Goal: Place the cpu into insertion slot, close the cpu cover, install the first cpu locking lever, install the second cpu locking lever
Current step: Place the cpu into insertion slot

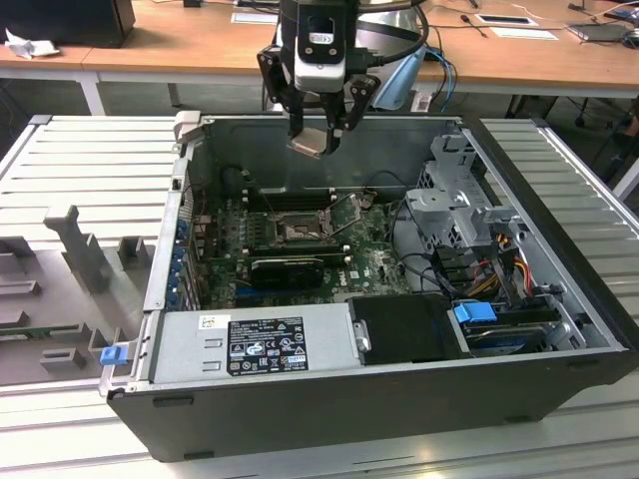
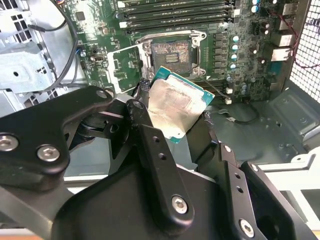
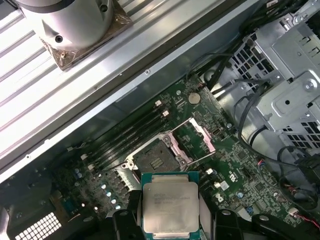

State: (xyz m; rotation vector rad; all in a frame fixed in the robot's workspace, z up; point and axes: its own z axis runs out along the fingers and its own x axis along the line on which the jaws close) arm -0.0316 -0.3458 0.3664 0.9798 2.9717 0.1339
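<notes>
My gripper [image 1: 318,138] hangs above the inside of the open computer case, shut on the cpu [image 1: 308,146], a pale square chip with a green edge. Both wrist views show the cpu [image 2: 176,106] [image 3: 170,206] clamped by its sides between the black fingers [image 2: 150,140] [image 3: 222,222]. Below it, on the green board, the insertion slot [image 1: 297,232] [image 2: 171,52] [image 3: 156,156] lies open and bare. The cpu cover [image 2: 120,67] [image 3: 194,136] is swung up beside the slot. The chip sits well above the slot and touches nothing.
The case [image 1: 559,329] has tall walls all round. A grey power supply [image 1: 250,344] fills its near side, and a drive cage [image 1: 449,200] with loose cables stands at the exterior view's right. Memory slots [image 2: 175,15] and a long black card [image 1: 285,267] flank the socket.
</notes>
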